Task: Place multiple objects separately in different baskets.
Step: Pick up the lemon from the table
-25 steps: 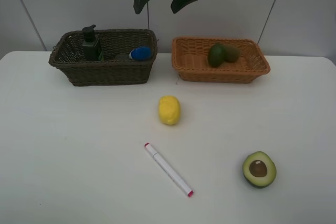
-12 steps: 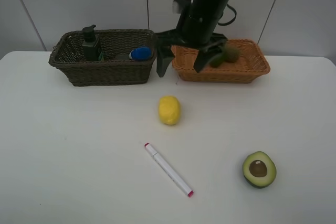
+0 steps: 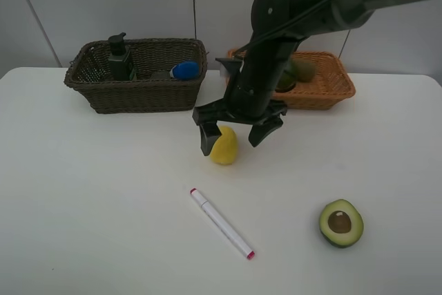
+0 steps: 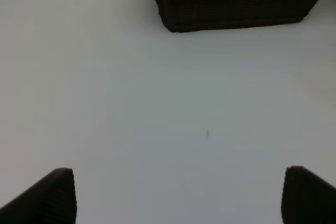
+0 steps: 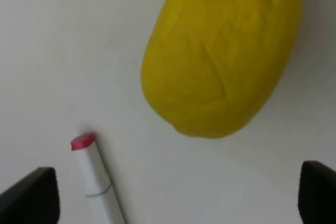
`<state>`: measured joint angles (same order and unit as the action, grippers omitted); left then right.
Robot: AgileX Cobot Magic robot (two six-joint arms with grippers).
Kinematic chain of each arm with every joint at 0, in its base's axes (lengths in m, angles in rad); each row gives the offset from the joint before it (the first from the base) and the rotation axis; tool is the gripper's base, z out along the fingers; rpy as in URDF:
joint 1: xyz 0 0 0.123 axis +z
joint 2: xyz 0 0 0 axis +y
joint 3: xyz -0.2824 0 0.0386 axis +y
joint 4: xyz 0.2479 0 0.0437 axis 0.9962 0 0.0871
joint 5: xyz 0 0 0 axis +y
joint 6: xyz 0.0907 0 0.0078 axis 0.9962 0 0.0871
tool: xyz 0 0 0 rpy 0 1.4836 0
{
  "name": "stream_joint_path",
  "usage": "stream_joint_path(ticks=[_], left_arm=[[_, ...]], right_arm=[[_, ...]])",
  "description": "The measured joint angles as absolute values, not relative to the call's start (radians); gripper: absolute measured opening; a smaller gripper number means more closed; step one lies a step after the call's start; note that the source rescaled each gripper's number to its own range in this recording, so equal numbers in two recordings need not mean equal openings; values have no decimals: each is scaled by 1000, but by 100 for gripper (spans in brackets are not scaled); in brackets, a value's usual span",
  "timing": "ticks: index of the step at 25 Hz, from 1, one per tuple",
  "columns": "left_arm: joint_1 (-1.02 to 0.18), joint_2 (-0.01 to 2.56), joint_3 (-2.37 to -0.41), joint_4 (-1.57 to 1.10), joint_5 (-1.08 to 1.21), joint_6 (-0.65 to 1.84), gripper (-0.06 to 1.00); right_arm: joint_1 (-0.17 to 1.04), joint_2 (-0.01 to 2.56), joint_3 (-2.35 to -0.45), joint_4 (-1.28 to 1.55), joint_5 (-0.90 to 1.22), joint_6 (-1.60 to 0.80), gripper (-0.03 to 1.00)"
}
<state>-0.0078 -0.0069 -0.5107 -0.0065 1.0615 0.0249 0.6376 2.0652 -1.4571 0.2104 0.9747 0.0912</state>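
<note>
The jaws of the right gripper (image 3: pixel 232 140) are spread wide and nothing is held. They are set astride the yellow lemon (image 3: pixel 224 148), one finger on each side, though contact cannot be made out. The lemon lies on the tabletop (image 3: pixel 83 191), in front of the gap between the two baskets.

The step in hand is judged to be the grasp of the lemon. The jaws would need to be lowered and closed, and the fruit carried to the light orange-tan basket (image 3: pixel 324 96) (green fruit lies there).

The white pink-tipped marker (image 3: pixel 222 224) lies near and should not be nudged; the halved avocado (image 3: pixel 341 223) is well apart. The left gripper (image 4: pixel 181 198) is likewise spread and empty, over bare tabletop near the dark brown basket (image 3: pixel 138 94). Open room is left around the lemon, and only the basket rim must be cleared.
</note>
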Motion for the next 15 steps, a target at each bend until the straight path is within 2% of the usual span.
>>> stream_joint_path(ticks=[7,15], left_arm=[[-8,-7,-511,-6,1062,25,100],[-8,-7,-511,-6,1062,25,100]], right_arm=[[638,2124,-1466,202,843,92,100],[638,2226,-1552,186,811,93,100]])
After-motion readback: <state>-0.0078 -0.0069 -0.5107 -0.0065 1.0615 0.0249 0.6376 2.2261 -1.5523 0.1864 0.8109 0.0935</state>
